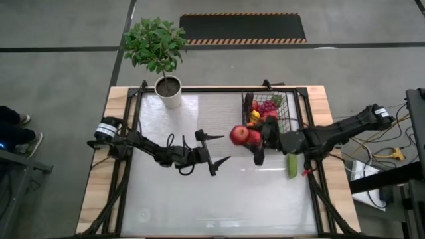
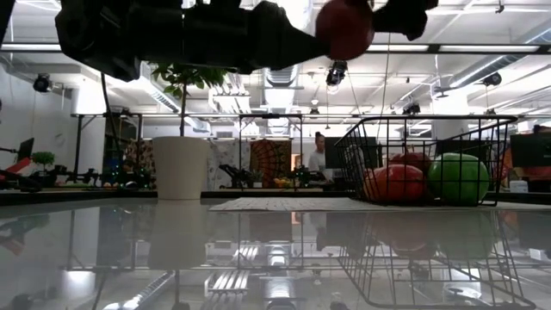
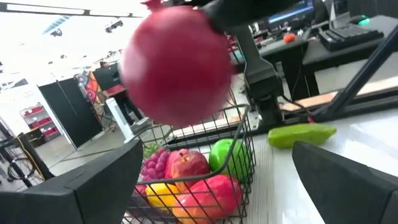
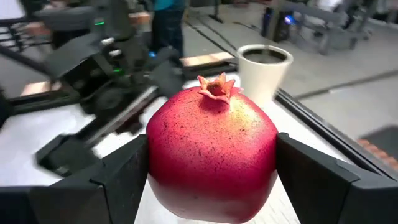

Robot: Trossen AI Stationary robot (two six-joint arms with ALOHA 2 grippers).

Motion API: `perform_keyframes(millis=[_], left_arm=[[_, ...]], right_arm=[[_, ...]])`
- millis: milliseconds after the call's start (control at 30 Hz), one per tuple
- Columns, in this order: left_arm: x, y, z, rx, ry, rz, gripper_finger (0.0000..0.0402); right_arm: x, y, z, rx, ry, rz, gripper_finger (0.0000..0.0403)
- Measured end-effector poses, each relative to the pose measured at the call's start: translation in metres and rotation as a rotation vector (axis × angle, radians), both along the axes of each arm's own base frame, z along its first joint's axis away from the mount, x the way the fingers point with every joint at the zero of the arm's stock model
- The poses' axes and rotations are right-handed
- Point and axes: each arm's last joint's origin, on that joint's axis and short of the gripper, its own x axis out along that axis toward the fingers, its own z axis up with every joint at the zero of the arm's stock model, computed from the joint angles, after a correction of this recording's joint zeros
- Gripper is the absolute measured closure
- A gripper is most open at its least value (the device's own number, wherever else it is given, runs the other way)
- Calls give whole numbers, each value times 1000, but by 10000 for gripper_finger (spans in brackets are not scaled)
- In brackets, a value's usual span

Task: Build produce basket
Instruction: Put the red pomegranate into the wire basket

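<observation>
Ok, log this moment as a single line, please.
right gripper: shut on pomegranate, raised beside basket | left gripper: open, empty, mid-table | basket: part filled | cucumber: on table

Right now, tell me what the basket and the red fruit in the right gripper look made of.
The basket: thin black wire, likely coated metal, with open grid sides. The pomegranate: probably moulded plastic or foam, judging by its matte, speckled skin; held by the right gripper.
</observation>
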Motion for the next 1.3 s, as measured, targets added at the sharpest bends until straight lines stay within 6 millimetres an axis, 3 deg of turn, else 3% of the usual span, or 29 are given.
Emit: perform_keyframes(millis=[167,500,800,1300], left_arm=[[0,0,0,0,2,0,8],[0,0,0,0,3,-1,7],[0,0,-1,0,5,-1,7],[0,0,-1,0,6,-1,7]], right_arm=[[-7,-30,-3,71,48,-171,101],[-17,-78,-31,194,191,-468,101],[-22,-89,-54,210,249,-541,101],[-14,-97,-94,228,145,-621,101]])
